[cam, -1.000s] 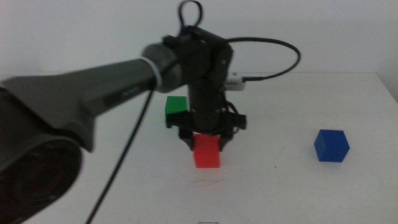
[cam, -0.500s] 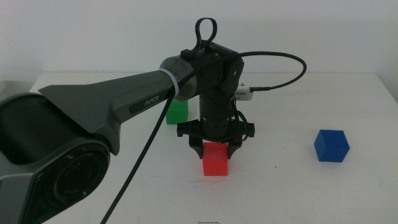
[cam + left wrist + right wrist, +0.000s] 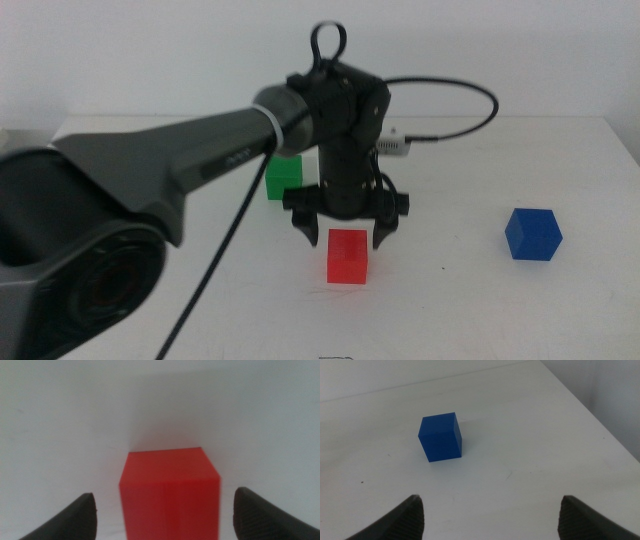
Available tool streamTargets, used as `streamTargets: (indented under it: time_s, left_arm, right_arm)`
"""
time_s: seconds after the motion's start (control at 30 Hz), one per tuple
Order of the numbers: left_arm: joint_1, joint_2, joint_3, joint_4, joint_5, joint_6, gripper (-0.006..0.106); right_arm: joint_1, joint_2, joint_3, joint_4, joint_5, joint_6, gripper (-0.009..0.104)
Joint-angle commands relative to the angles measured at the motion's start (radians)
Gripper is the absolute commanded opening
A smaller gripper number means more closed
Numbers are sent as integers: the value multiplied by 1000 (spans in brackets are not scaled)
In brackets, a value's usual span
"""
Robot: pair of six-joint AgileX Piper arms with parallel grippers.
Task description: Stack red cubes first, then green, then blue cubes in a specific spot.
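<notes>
White matte tabletop (image 3: 470,300) takes up most of the middle view, totally plain. Next biggest is the left arm (image 3: 150,180), dark grey, coming in from the table's left edge. Its left gripper (image 3: 346,238) points straight down with the jaws spread wide, one either side of the red cube (image 3: 347,256) and not touching it.

That cube is bright red with flat matte faces, sitting on the table around the middle, a bit toward the front edge. The green cube (image 3: 283,177) is behind it toward the back, barely hidden by the arm. The blue cube (image 3: 532,234) sits alone near the right edge.

Half a second ago the jaws were clamped on the red cube; now they've let go.

The right gripper (image 3: 490,525) waits open, facing the blue cube.
</notes>
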Motion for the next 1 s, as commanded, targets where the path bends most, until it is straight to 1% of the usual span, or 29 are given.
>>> streamTargets:
  time_s: [0.0, 0.13, 0.33, 0.4, 0.5, 0.57, 0.67, 0.8, 0.97]
  left_arm:
    - [-1, -122, -30, 16, 99, 3, 94]
    - [-1, -207, -30, 86, 98, -8, 94]
    - [2, -296, -32, 242, 98, -20, 94]
    - [23, -296, -43, 266, 97, -10, 94]
    - [78, -274, -68, 231, 91, 68, 94]
    - [122, -253, -89, 186, 83, 114, 94]
    - [174, -212, -122, 146, 62, 155, 94]
    - [218, -152, -150, 127, -3, 180, 94]
    - [230, -87, -153, 128, -126, 180, 94]
  right_arm:
    - [-6, -23, -15, -12, -70, -9, 94]
    - [-6, -23, -15, -12, -70, -9, 94]
    - [-6, -23, -15, -12, -70, -9, 94]
    - [-6, -23, -15, -12, -70, -9, 94]
    - [-6, -23, -15, -12, -70, -9, 94]
    - [-6, -23, -15, -12, -70, -9, 94]
    - [-6, -23, -15, -12, -70, -9, 94]
    - [-6, -23, -15, -12, -70, -9, 94]
    - [-6, -23, -15, -12, -70, -9, 94]
